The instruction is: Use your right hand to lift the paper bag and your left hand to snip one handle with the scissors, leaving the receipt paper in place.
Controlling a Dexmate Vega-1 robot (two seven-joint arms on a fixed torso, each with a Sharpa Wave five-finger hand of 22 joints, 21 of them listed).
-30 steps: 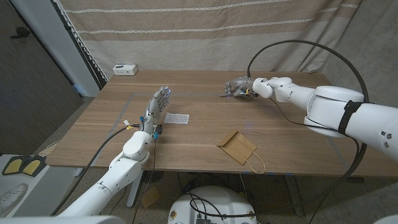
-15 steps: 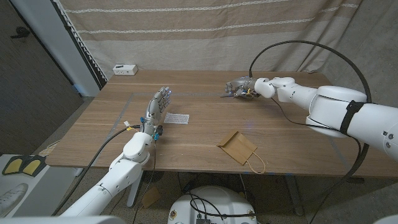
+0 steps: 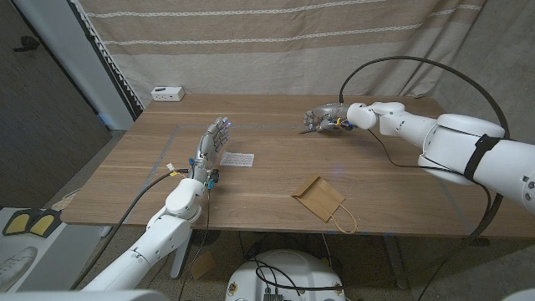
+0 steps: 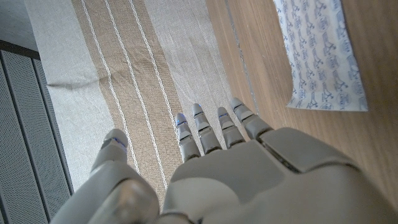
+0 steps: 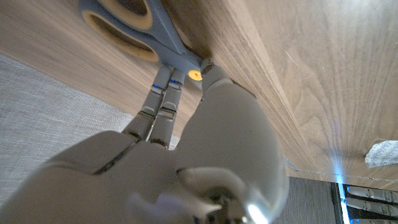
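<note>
The brown paper bag [image 3: 318, 196] lies flat near the table's front edge, its handle [image 3: 343, 220] pointing off the front. The white printed receipt [image 3: 238, 158] [image 4: 317, 56] lies left of the middle. My left hand [image 3: 213, 142] [image 4: 249, 180] is held above the table just left of the receipt, fingers spread and pointing up, holding nothing. At the far side of the table, my right hand [image 3: 328, 116] [image 5: 186, 143] curls over the scissors [image 3: 306, 125]. In the right wrist view its fingertips and thumb meet at the yellow pivot of the blue-grey scissors [image 5: 134, 25], which lie against the wood.
A small white box [image 3: 168, 93] sits at the table's [image 3: 150, 184] back left corner. A striped curtain hangs close behind the far edge. A black cable arcs over my right arm.
My right forearm has shifted slightly to the right while the hand stays on the scissors. The left hand, bag and receipt have not moved.
</note>
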